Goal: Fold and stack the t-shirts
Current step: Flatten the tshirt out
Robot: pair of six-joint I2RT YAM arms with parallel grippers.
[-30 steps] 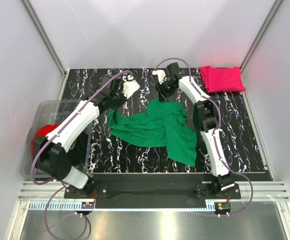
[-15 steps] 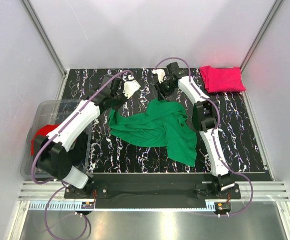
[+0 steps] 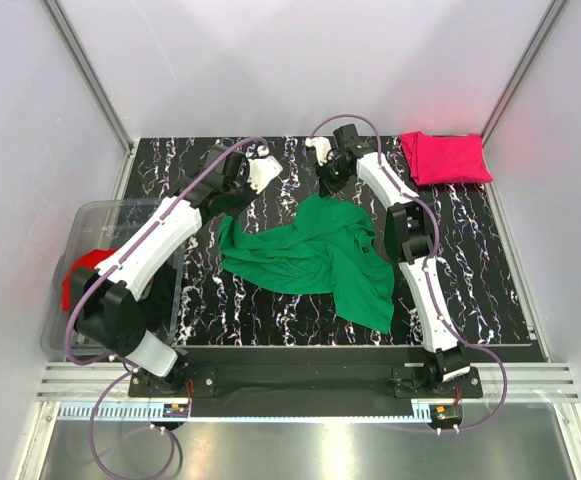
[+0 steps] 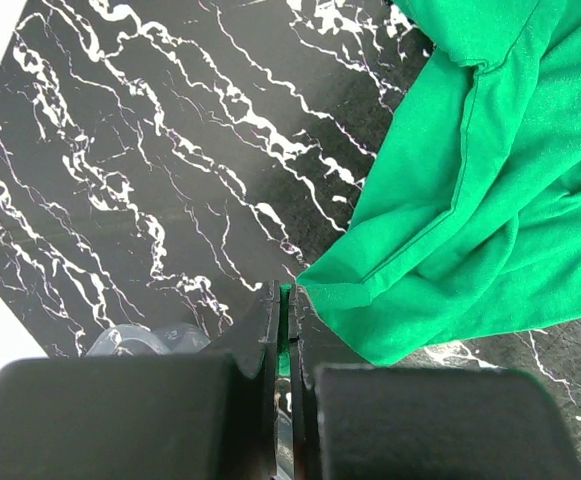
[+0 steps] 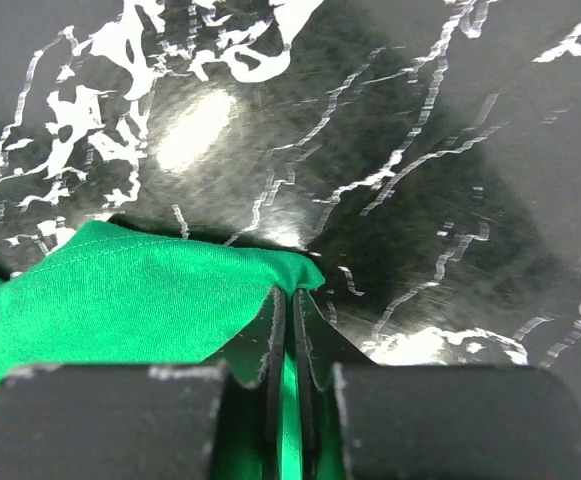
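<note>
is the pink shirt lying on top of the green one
No, the pink shirt sits folded at the far right corner, well apart from the green shirt spread in the middle.

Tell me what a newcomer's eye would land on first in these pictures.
The bright green t-shirt sprawls crumpled across the middle of the black marbled table. The left gripper and right gripper are each pinched shut on an edge of it. Next come the folded magenta t-shirt in the far right corner and the red t-shirt inside the clear bin at the left.
</note>
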